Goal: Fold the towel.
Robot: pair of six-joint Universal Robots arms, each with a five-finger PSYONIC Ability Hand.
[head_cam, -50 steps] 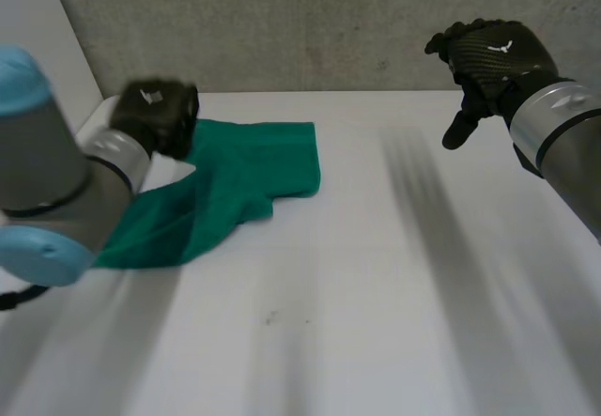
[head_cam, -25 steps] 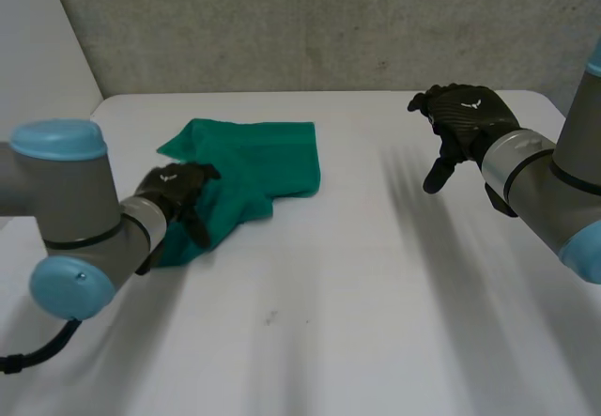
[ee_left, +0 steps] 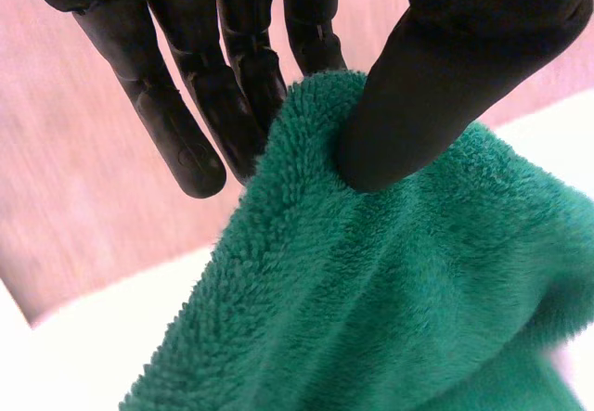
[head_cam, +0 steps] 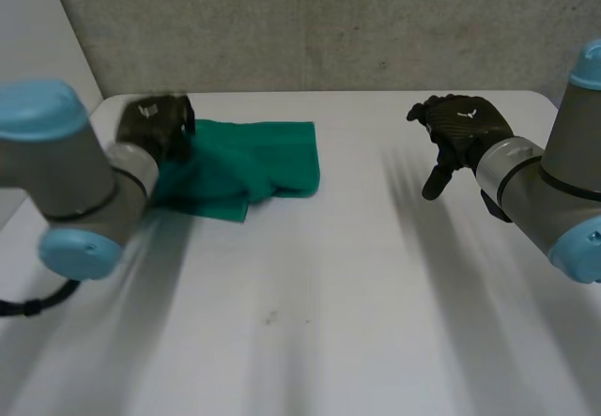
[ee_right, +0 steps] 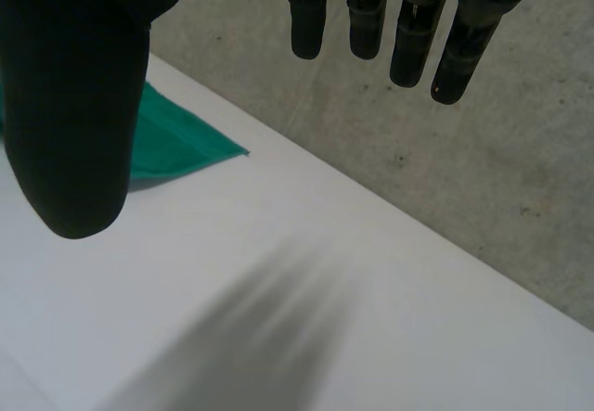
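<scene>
Upper left of head view, on table (head_cam: pixel 329 322): towel (head_cam: pixel 272 158), near back edge, wall (head_cam: pixel 329 22) right behind. At towel's left end: left hand (head_cam: pixel 155 127), w/ a towel edge pinched btwn thumb & fingers. Upper right of frame, over table: right hand (head_cam: pixel 457 125), well apart from towel, also near back edge.
</scene>
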